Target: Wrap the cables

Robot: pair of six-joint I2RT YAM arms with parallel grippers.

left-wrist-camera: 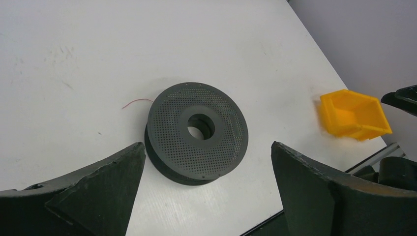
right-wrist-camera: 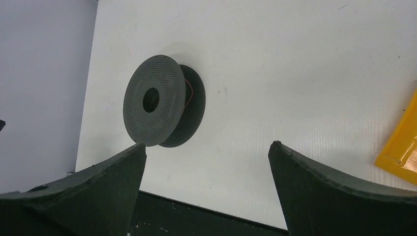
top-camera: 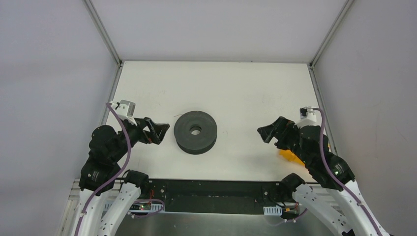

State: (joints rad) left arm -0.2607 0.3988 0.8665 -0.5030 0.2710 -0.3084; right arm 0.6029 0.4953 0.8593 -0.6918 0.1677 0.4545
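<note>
The loose tail of the cable (left-wrist-camera: 137, 102) lies on the counter (top-camera: 236, 88) just off the far left edge of the spool (top-camera: 195, 131), roughly crosswise to the left arm's reach; the rest looks wound between the flanges. The left gripper (top-camera: 161, 132) is the nearer, high above the counter and short of the spool, pointed at it, jaws wide and empty; the right gripper (top-camera: 264, 133), likewise open and empty, hangs well apart.
</note>
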